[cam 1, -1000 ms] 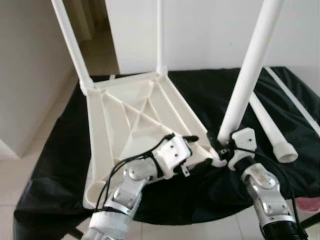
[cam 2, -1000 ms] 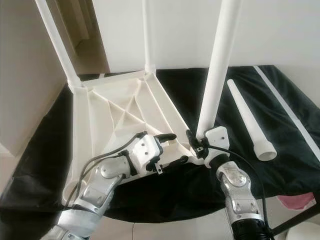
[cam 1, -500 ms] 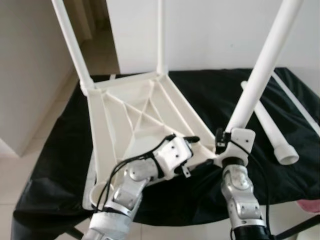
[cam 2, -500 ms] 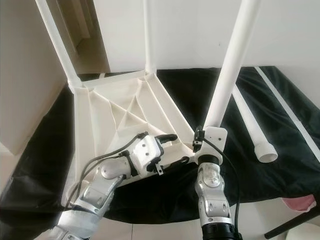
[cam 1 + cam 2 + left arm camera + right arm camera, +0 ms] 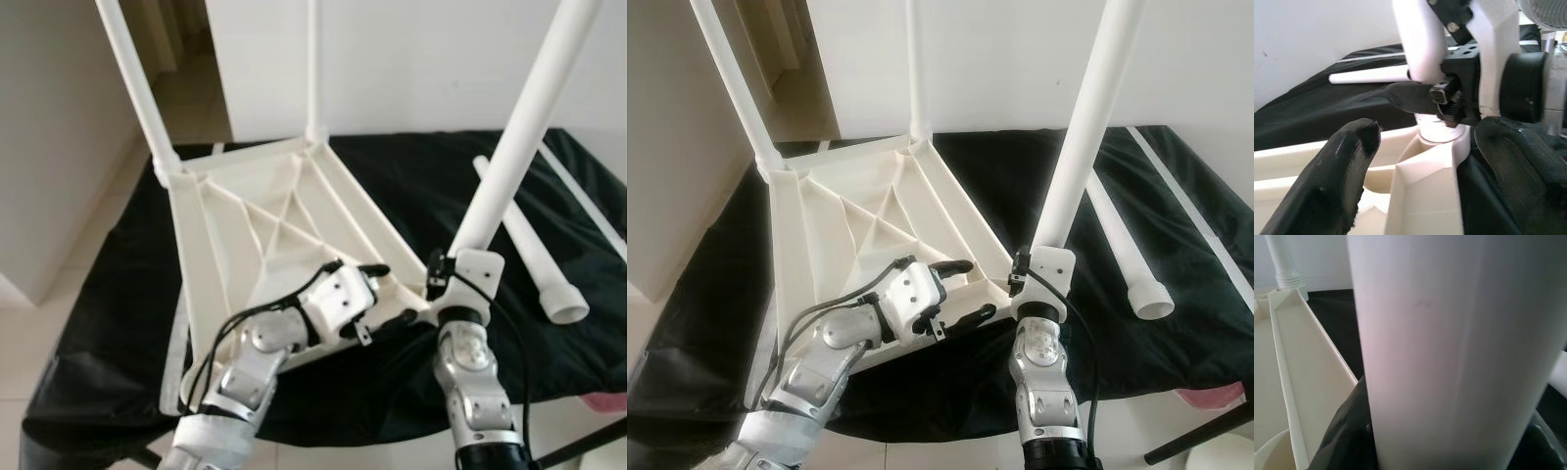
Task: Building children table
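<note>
My right jaws point(image 5: 438, 284) gripped the third table leg point(image 5: 514, 137) at its corner socket while my left jaws point(image 5: 377, 294) straddled, open, the upturned tabletop point(image 5: 245, 225) rim; next, I judged, seating it upright.

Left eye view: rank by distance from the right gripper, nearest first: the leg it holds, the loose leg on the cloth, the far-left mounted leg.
1. Held leg: in the right gripper, at the tabletop's near right corner.
2. Loose leg: lying on the black cloth, to the gripper's right.
3. Far-left mounted leg: upright at the tabletop's far left corner.
</note>
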Controlling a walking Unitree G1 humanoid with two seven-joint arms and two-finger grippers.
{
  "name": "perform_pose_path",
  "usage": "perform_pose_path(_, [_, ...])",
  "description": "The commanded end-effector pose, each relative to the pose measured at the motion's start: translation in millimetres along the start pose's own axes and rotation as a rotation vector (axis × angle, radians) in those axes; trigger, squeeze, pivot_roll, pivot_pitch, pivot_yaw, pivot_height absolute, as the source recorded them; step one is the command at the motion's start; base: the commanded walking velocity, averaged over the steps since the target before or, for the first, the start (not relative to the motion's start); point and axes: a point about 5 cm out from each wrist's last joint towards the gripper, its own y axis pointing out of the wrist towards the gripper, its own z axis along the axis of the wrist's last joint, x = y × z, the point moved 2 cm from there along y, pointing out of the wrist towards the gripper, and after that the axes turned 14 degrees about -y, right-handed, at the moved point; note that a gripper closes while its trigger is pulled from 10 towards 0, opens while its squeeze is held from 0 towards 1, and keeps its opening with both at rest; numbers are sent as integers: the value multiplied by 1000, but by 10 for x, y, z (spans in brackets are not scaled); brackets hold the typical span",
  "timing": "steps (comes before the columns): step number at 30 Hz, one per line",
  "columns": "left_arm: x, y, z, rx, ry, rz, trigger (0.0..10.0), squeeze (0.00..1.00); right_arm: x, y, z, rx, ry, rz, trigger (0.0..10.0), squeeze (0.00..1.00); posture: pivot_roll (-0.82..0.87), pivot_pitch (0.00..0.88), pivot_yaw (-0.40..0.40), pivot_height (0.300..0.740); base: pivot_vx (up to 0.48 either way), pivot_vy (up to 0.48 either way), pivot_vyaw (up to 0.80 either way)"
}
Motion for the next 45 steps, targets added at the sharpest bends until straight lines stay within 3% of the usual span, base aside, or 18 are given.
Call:
perform_pose_path(1, [-86, -9, -25, -7, -7, 82, 10000, 0, 2, -50, -181, -91, 19, -4, 10000, 0, -73, 32, 29, 740, 0, 0, 0])
perform_pose_path(2, [-90, -10, -25, -8, -5, 83, 10000, 0, -1, -51, -174, -87, 27, 2, 10000, 0, -73, 32, 29, 740, 0, 0, 0])
perform_pose_path(3, [-94, -14, -26, -10, -2, 83, 10000, 0, 0, -57, -158, -77, 28, 6, 10000, 1000, -73, 32, 29, 740, 0, 0, 0])
perform_pose_path(12, [-57, -3, -48, -26, 6, 62, 10000, 0, -21, -105, -16, 15, 77, 71, 10000, 1000, -80, 38, 32, 740, 0, 0, 0])
perform_pose_path(17, [-40, 8, -47, -30, 7, 47, 10000, 0, 84, -104, 7, 51, 57, 82, 10000, 1000, -87, 41, 38, 740, 0, 0, 0])
perform_pose_path(18, [-38, 10, -47, -34, 11, 41, 10000, 0, 119, -98, -4, 62, 54, 112, 10000, 549, -89, 40, 41, 740, 0, 0, 0])
perform_pose_path(20, [-38, 11, -47, -35, 12, 39, 10000, 0, 120, -97, -12, 67, 57, 147, 10000, 549, -89, 40, 41, 740, 0, 0, 0])
perform_pose_path(21, [-37, 12, -45, -36, 11, 36, 10000, 0, 117, -94, -12, 80, 59, 194, 10000, 0, -92, 39, 46, 740, 0, 0, 0])
perform_pose_path(23, [-34, 15, -38, -35, 5, 31, 10000, 0, 112, -91, -8, 96, 56, 252, 10000, 0, -92, 40, 47, 740, 0, 0, 0])
perform_pose_path(29, [105, 29, -32, -56, -78, -70, 10000, 0, 133, -27, 45, 191, -42, 586, 10000, 0, -91, 37, 52, 740, 0, 0, 0])
perform_pose_path(37, [205, 19, -19, -76, -91, -136, 10000, 0, 161, 65, 103, 223, -111, 731, 10000, 0, -75, 30, 42, 740, 0, 0, 0])
perform_pose_path(42, [173, 22, 26, -66, -93, -115, 10000, 0, 211, 152, 52, 191, -245, 959, 10000, 0, -62, 26, 37, 740, 0, 0, 0])
perform_pose_path(45, [168, 17, 35, -69, -91, -115, 10000, 0, 223, 170, 39, 183, -293, 1025, 10000, 0, -62, 26, 37, 740, 0, 0, 0])
